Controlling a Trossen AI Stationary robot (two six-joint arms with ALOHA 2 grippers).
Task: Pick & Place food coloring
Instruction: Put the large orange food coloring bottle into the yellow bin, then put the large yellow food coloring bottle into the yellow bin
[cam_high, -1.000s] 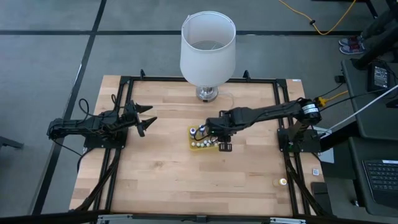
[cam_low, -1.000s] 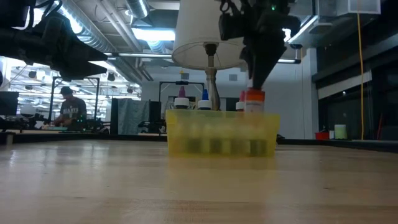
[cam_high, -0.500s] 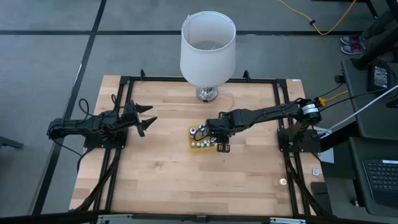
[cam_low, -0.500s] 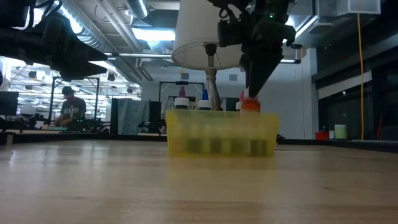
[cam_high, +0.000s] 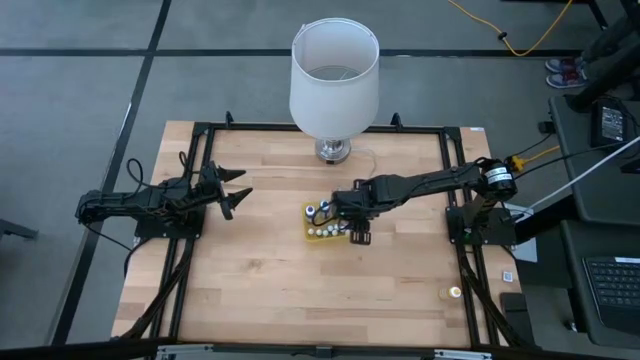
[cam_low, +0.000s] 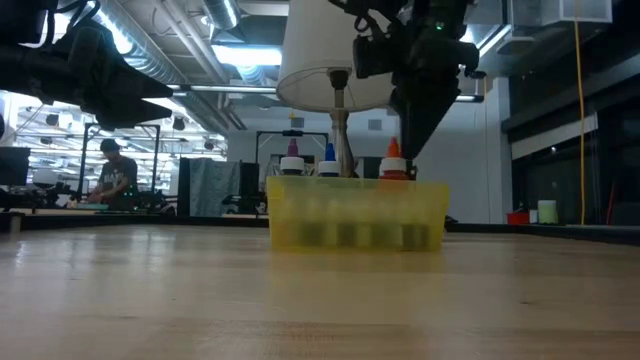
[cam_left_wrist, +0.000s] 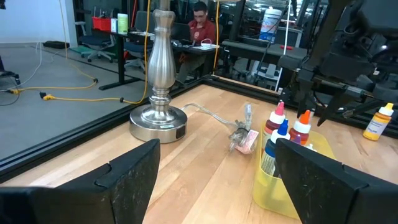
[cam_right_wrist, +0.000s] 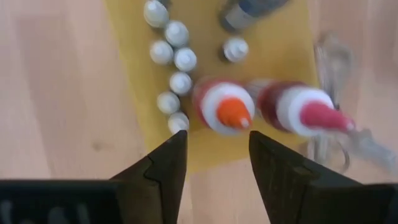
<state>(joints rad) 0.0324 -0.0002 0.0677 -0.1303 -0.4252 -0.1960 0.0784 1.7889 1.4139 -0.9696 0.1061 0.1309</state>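
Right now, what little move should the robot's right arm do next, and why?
Probably lift straight up and away. The right fingers are open just above the orange-topped bottle, which stands upright in the yellow tray beside the red-topped one. It looks let go, so rising first avoids knocking it over.

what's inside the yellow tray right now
The yellow tray holds small white-capped bottles, an orange-tipped bottle, a red-tipped bottle and a blue-tipped one. The right claw hangs open above it. The tray wall blurs the bottles' bodies in the low view.

R gripper jaws apart above orange-tipped bottle, red-tipped bottle beside, yellow tray
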